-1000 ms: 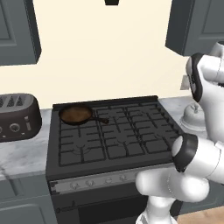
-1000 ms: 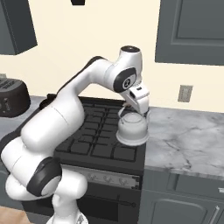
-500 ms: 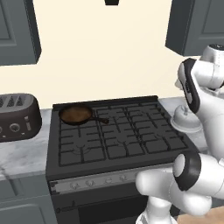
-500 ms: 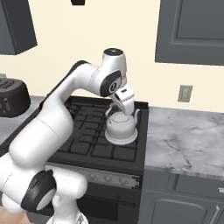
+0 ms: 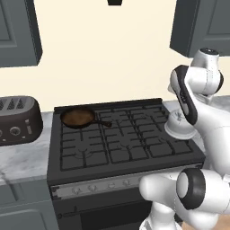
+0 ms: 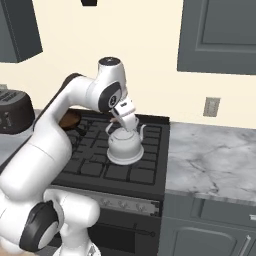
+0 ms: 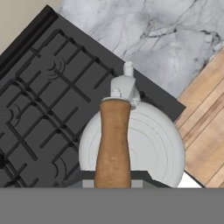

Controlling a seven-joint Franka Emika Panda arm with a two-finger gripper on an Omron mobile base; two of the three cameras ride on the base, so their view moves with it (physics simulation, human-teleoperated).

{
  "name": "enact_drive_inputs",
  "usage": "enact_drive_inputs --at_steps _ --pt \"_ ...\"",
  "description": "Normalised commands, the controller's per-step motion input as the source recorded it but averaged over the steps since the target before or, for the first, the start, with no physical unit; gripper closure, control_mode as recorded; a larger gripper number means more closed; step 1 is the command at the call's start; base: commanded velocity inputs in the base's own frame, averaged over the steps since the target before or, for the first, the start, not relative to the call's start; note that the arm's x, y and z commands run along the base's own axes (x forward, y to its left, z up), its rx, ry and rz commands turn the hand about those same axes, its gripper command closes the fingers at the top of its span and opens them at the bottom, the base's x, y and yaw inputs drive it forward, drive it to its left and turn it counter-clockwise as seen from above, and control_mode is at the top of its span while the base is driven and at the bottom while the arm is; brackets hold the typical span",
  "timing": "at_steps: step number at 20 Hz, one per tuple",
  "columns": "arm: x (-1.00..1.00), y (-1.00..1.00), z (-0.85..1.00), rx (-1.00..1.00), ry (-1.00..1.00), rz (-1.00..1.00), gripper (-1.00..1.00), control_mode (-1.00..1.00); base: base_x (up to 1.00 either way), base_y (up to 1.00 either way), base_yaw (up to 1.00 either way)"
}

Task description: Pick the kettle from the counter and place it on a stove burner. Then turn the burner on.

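My gripper (image 6: 124, 121) is shut on the brown wooden piece of the kettle's handle (image 7: 113, 142). The silvery-white kettle (image 6: 125, 145) hangs upright under the hand over the right side of the black range, near the front. Its spout (image 7: 127, 69) points toward the marble counter (image 6: 215, 155). I cannot tell whether its base touches the grate. In the left base view my white arm half covers the kettle (image 5: 178, 126). A bare stove burner (image 5: 127, 144) lies to its left.
A dark brown frying pan (image 5: 77, 117) sits on the back left burner, its handle pointing toward the middle of the range. A dark toaster (image 5: 15, 119) stands on the counter left of the range. Knobs (image 5: 112, 184) line the range's front panel. Grey wall cabinets (image 6: 220, 35) hang above.
The arm has swung left with the kettle, carrying it from the range's right edge by the counter to a spot over the right-hand burners, slightly lower.
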Motion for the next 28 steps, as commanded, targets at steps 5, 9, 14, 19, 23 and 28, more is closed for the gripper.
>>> enact_drive_inputs --at_steps 5,9,14,19,23,28 --pt "0.01 0.16 0.00 0.00 0.00 0.00 1.00 -1.00 0.00 0.00 0.00" --pt "0.08 0.00 0.00 0.00 0.00 0.00 1.00 -1.00 0.00 0.00 0.00" --pt "0.15 0.00 0.00 0.00 0.00 0.00 1.00 -1.00 0.00 0.00 0.00" --pt "0.09 0.00 0.00 0.00 0.00 0.00 1.00 -1.00 0.00 0.00 0.00" --pt "0.00 0.00 0.00 0.00 0.00 0.00 1.00 -1.00 0.00 0.00 0.00" --pt "0.00 0.00 -0.09 0.00 0.00 0.00 1.00 -1.00 0.00 0.00 0.00"
